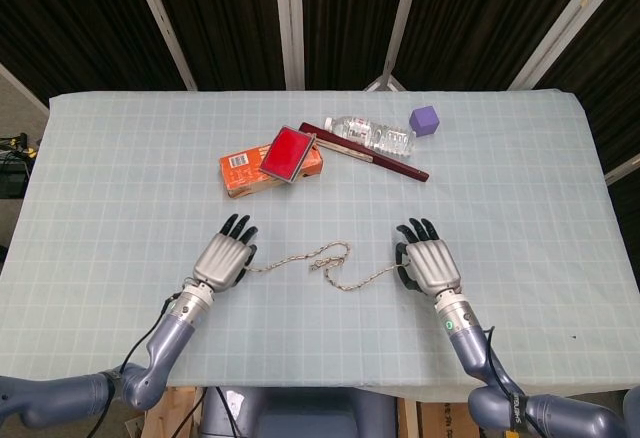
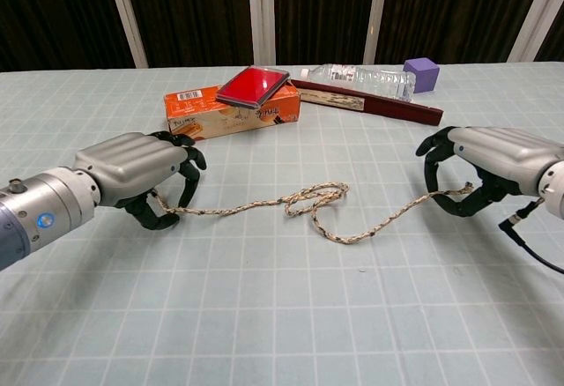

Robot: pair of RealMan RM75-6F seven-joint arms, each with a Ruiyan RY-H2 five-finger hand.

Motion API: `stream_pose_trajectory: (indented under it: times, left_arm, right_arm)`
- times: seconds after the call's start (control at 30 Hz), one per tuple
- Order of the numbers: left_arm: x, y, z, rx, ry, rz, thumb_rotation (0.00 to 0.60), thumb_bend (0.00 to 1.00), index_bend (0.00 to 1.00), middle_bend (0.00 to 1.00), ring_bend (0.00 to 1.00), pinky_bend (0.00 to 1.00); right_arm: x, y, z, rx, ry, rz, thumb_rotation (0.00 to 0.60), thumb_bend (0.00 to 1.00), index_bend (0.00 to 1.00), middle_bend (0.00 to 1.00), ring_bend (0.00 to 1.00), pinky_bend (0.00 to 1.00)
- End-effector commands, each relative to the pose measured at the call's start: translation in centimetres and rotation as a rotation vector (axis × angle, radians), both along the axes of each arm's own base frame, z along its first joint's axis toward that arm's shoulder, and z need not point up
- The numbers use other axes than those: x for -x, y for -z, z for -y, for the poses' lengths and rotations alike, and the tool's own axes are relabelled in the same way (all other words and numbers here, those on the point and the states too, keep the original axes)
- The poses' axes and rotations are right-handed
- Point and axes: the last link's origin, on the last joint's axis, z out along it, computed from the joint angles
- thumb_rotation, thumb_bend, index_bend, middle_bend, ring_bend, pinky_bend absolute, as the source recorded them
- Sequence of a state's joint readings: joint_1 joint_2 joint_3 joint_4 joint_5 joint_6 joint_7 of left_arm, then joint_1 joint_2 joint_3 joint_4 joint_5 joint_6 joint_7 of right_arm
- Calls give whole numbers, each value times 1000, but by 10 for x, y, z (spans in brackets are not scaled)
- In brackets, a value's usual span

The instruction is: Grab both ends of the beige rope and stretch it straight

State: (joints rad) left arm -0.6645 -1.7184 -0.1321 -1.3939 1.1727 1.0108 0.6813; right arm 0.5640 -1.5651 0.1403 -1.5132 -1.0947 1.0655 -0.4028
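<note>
The beige rope [image 1: 331,259] [image 2: 319,207] lies on the pale checked tablecloth, with a loose loop in its middle. My left hand [image 1: 222,257] [image 2: 135,171] is over the rope's left end, palm down. Its fingers curl around that end and grip it against the thumb. My right hand [image 1: 429,264] [image 2: 484,162] arches over the right end. That end is pinched between its thumb and a curled finger, a little above the cloth. The rope sags and snakes between the two hands.
Behind the rope are an orange box [image 1: 247,171] [image 2: 220,110] with a red case [image 1: 287,152] [image 2: 253,85] on top, a clear water bottle [image 1: 372,135] [image 2: 366,78], a dark red stick [image 1: 372,156] [image 2: 379,104] and a purple cube [image 1: 424,120] [image 2: 421,74].
</note>
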Motion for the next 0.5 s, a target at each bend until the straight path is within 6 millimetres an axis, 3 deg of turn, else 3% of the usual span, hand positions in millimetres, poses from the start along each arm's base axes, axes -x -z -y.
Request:
stream_pose_trajectory:
  times: [0.03, 0.5]
  left_arm:
    - [2, 0, -1, 0, -2, -4, 600, 454, 566, 166, 20, 27]
    - [4, 1, 0, 0, -12, 1, 600, 565, 589, 176, 19, 27]
  right_arm:
    - [0, 0, 0, -1, 0, -1, 600, 495, 580, 192, 0, 0]
    - [-1, 2, -1, -3, -2, -7, 600, 498, 580, 194, 0, 0]
